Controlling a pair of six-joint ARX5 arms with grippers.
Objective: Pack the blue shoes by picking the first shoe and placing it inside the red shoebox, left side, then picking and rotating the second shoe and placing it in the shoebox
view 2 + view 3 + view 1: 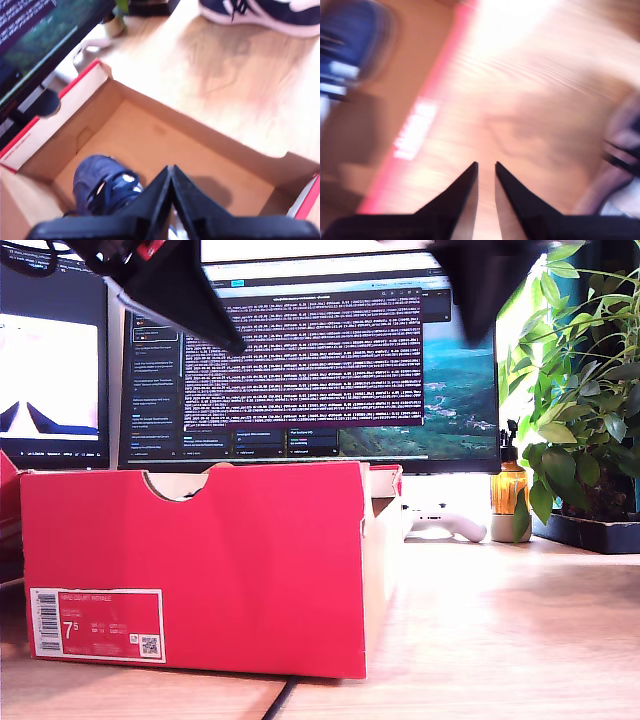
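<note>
The red shoebox (200, 570) stands open on the wooden table at the exterior view's left, its wall hiding the inside. In the first wrist view one blue shoe (102, 182) lies on the box's cardboard floor (165, 145), close under my first gripper (171, 170), which is shut with nothing in it. A second blue shoe (265, 15) lies on the table beyond the box. The second wrist view is blurred: my second gripper (486, 167) hovers over bare table beside the box's red edge (437, 95), a narrow empty gap between its fingers. The boxed shoe (345, 45) shows there too.
Two dark arms (170, 290) (490, 280) hang at the top of the exterior view. Behind the box stand a large monitor (310, 350) and a second screen (50, 350). A white controller (445, 525), an amber bottle (508, 485) and a leafy plant (580, 390) sit at that view's right.
</note>
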